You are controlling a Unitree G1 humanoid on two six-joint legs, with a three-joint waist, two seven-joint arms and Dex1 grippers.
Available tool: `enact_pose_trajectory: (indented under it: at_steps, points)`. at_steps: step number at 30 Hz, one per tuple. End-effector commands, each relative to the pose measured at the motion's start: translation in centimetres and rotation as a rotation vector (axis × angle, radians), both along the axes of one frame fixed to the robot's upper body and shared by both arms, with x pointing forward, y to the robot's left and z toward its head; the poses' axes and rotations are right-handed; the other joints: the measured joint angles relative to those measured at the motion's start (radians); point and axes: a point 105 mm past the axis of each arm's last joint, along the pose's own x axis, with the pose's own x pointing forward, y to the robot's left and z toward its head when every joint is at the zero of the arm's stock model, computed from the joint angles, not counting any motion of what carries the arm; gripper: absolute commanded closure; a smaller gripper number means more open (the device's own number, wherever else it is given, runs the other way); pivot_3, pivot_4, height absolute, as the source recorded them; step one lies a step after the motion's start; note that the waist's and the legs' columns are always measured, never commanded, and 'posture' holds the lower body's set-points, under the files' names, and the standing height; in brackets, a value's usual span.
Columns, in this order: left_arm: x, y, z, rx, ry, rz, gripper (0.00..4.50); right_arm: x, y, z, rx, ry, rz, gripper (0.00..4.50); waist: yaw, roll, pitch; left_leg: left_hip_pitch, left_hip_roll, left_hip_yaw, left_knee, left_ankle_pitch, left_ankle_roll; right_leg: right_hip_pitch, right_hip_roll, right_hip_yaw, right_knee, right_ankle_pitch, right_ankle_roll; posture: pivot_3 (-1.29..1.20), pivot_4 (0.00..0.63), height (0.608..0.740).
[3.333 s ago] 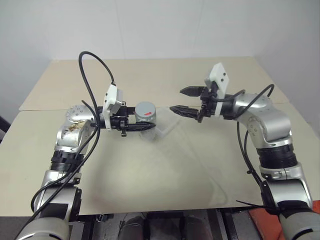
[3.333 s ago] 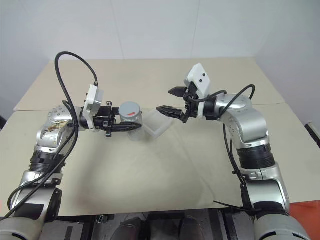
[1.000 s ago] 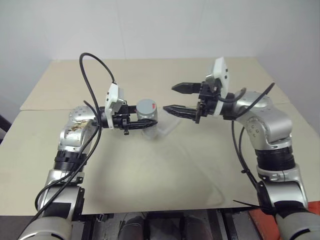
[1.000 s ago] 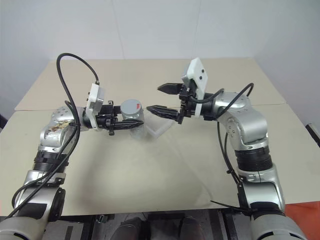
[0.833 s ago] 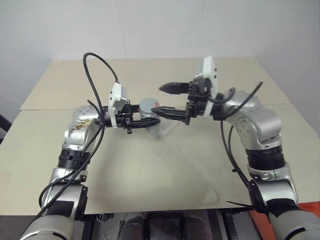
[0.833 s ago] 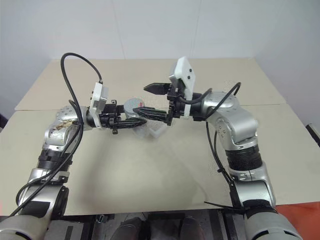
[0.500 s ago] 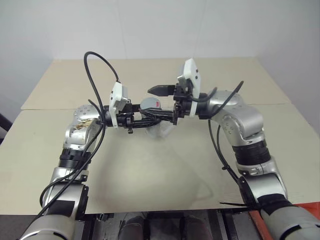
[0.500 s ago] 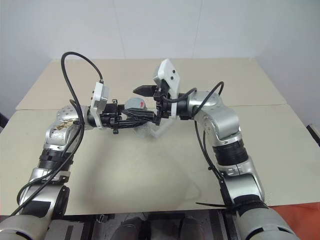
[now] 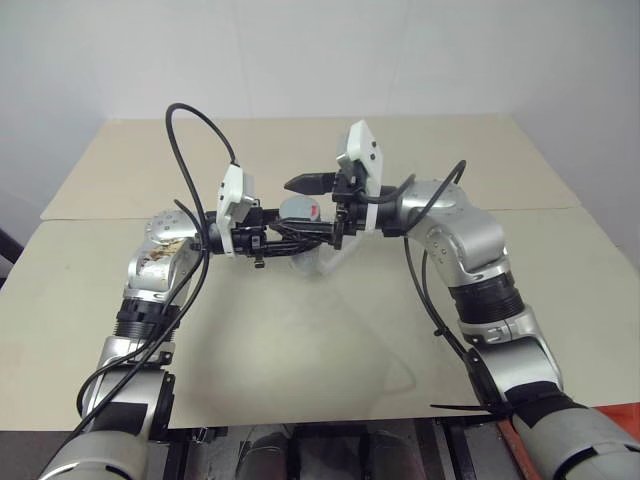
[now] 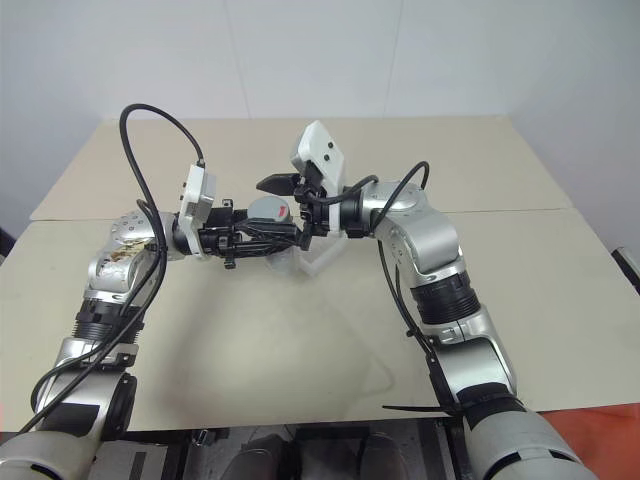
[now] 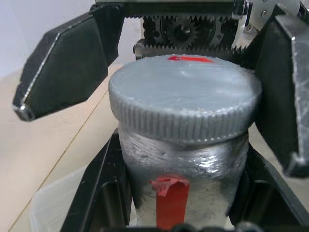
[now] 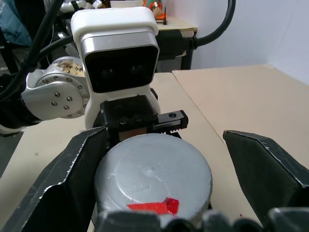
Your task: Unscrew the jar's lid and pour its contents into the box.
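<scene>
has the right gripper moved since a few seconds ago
Yes. The right gripper has swung toward the robot's left, from beyond the box to astride the lid.

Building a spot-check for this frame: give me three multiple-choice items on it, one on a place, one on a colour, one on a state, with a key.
1. Where is the small silvery-white jar with a red stripe?
A. Lying on the beige table
B. Clamped between the left gripper's black fingers, held above the table
C. Inside the clear plastic box

2. What colour is the mark on the round grey lid?
A. Red
B. Blue
C. Green

3. How do the right gripper's fingers stand?
A. Shut on the lid
B. Open, one on each side of the lid
C. Shut, away from the jar

Key:
1 B: the left gripper pinches the jar's body, with the clear shallow box behind it on the table.
2 A: a red strip lies on the lid's top.
3 B: the right gripper has both fingers spread beside the lid, with gaps showing.
</scene>
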Motion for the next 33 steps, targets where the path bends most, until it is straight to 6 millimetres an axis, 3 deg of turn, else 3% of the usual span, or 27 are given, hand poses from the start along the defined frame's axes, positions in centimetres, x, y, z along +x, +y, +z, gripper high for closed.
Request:
enact_pose_trajectory:
  at_steps: [1, 22, 33]
  points:
    - [-0.4, 0.1, 1.0, -0.008, -0.040, -0.010, 2.45, -0.1, -0.1, 1.5, 0.020, -0.067, -0.011, 0.06, 0.000, 0.000, 0.000, 0.000, 0.000, 0.000, 0.000, 0.000, 0.000, 0.000, 0.000, 0.000, 0.000, 0.000, 0.000, 0.00, 0.150, 0.740]
    - [-0.8, 0.5, 0.9, 0.005, -0.028, -0.012, 2.45, 2.2, -6.6, 1.2, 0.015, -0.061, -0.218, 0.06, 0.002, 0.000, 0.000, 0.000, 0.000, 0.000, 0.000, 0.000, 0.000, 0.000, 0.000, 0.000, 0.000, 0.000, 0.000, 0.00, 0.150, 0.740]
    - [-0.7, 0.8, 0.6, 0.011, -0.016, -0.004, 2.45, 1.1, -8.9, 1.4, 0.035, -0.075, -0.249, 0.06, 0.000, 0.000, 0.000, 0.000, 0.000, 0.001, 0.000, 0.000, 0.000, 0.000, 0.000, 0.000, 0.000, 0.000, 0.000, 0.00, 0.150, 0.740]
